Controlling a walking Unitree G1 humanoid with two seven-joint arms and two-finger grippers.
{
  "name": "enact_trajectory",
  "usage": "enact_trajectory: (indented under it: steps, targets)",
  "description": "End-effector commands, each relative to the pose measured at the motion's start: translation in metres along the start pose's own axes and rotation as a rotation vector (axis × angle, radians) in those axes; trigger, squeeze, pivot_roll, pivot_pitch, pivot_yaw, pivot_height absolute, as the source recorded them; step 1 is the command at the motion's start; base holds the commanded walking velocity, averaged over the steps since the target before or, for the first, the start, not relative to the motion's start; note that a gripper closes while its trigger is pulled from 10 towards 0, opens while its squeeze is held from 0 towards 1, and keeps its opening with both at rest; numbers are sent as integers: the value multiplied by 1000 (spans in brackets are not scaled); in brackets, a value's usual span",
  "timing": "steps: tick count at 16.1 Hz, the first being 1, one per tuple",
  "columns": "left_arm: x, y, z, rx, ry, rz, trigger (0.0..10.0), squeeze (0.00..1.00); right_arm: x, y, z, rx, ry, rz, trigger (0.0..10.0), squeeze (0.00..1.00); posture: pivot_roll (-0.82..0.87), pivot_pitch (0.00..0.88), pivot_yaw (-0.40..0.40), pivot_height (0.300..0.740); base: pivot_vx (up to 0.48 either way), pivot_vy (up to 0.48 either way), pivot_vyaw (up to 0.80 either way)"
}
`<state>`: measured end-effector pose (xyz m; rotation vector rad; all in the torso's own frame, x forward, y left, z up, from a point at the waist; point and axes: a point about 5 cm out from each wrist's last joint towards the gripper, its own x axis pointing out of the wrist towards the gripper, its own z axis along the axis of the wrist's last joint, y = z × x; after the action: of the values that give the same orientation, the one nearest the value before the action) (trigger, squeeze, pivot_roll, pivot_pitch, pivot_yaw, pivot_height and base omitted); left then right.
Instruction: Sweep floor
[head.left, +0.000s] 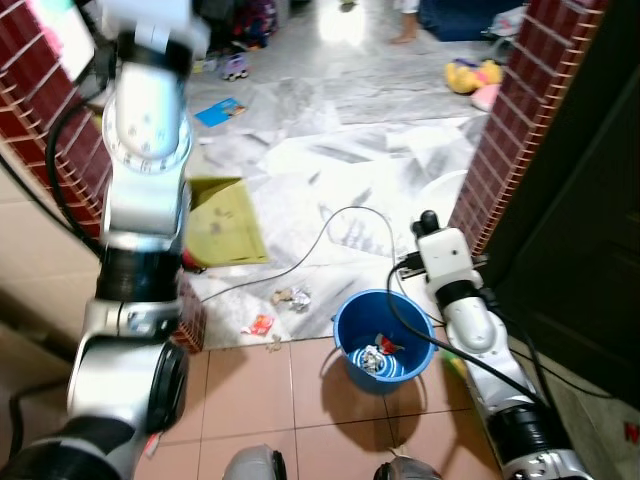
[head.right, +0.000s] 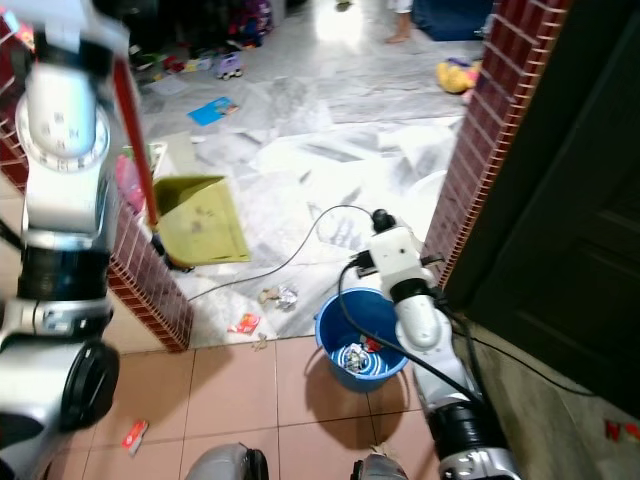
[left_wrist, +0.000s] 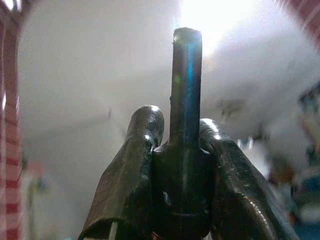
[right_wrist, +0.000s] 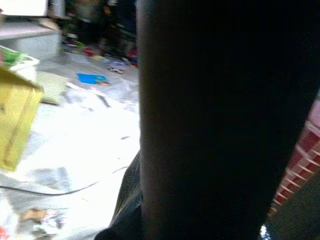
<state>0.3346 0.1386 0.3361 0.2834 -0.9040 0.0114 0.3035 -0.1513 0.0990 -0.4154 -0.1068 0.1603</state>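
My left gripper (left_wrist: 182, 131) is raised and shut on a dark, rod-like handle (left_wrist: 186, 85) that stands between its fingers. A yellow dustpan (head.left: 225, 228) hangs above the marble floor beside the left brick pillar, and a red pole (head.right: 135, 135) rises from it. Scraps of litter (head.left: 291, 297) and a red wrapper (head.left: 260, 324) lie on the floor in front of the dustpan. My right arm is lowered beside the blue bucket (head.left: 350, 322), its gripper (head.left: 428, 220) pointing away over the floor. A dark shape (right_wrist: 220, 120) blocks most of the right wrist view.
The bucket holds crumpled trash. A black cable (head.left: 345, 215) loops across the floor. Brick pillars (head.left: 500, 140) stand on both sides, with a dark door (head.left: 590, 220) at right. Toys (head.left: 470, 75) and a blue book (head.left: 220, 112) lie farther off. A red wrapper (head.right: 133, 436) lies on the tiles.
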Motion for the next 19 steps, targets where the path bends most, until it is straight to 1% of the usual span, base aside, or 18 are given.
enact_trajectory:
  steps: [1, 2, 3, 5, 6, 7, 8, 10, 11, 12, 14, 15, 16, 18, 19]
  targets:
    - [-16, -4, -17, -8, 101, 9, 10000, 0, 9, -1, 12, -25, -52, 41, 10000, 0, -42, 0, 49, 740, 0, 0, 0]
    - [-23, -6, -22, -12, 140, 6, 10000, 0, 10, -2, 12, -23, -52, 49, 10000, 0, -37, 0, 46, 740, 0, 0, 0]
    - [-38, -11, -32, -21, 213, 11, 10000, 0, 12, -5, 13, -17, -48, 61, 10000, 0, -32, 0, 43, 740, 0, 0, 0]
    - [-56, -16, -41, -28, 278, 8, 10000, 0, 13, -6, 12, -17, -35, 90, 10000, 0, -26, 0, 38, 740, 0, 0, 0]
    - [-77, -23, -50, -26, 345, -5, 10000, 0, 14, -4, 10, -5, -17, 147, 10000, 0, -25, 0, 36, 740, 0, 0, 0]
    - [-93, -28, -58, -38, 406, -9, 10000, 0, 14, 0, 8, -10, -3, 194, 10000, 0, -28, 0, 33, 740, 0, 0, 0]
    - [-112, -34, -69, -28, 473, -23, 10000, 0, 12, 5, 6, -20, 10, 253, 10000, 0, -30, 0, 31, 740, 0, 0, 0]
    - [-138, -40, -81, -34, 558, -17, 10000, 0, 9, 10, 7, -8, 2, 323, 10000, 0, -38, 0, 28, 740, 0, 0, 0]
    - [-154, -42, -89, -31, 617, -1, 10000, 0, 7, 13, 9, 6, -8, 373, 10000, 0, -39, 0, 28, 740, 0, 0, 0]
    - [-180, -44, -100, -24, 710, 41, 10000, 0, 3, 19, 15, 57, -40, 463, 10000, 0, -39, 0, 25, 740, 0, 0, 0]
    - [-192, -46, -103, -27, 752, 50, 10000, 0, 0, 22, 21, 85, -75, 502, 10000, 0, -42, 0, 20, 740, 0, 0, 0]
    - [-202, -51, -105, -31, 793, 48, 10000, 0, 1, 25, 28, 131, -110, 538, 10000, 0, -41, 0, 24, 740, 0, 0, 0]
    - [-206, -54, -106, -31, 810, 41, 10000, 0, 2, 27, 34, 157, -128, 561, 10000, 0, -41, 0, 27, 740, 0, 0, 0]
    - [-209, -58, -109, -37, 816, 34, 10000, 0, 6, 29, 46, 171, -158, 614, 10000, 0, -42, 0, 31, 740, 0, 0, 0]
    - [-210, -58, -110, -30, 819, 28, 10000, 0, 6, 30, 49, 179, -162, 642, 10000, 0, -43, 0, 32, 740, 0, 0, 0]
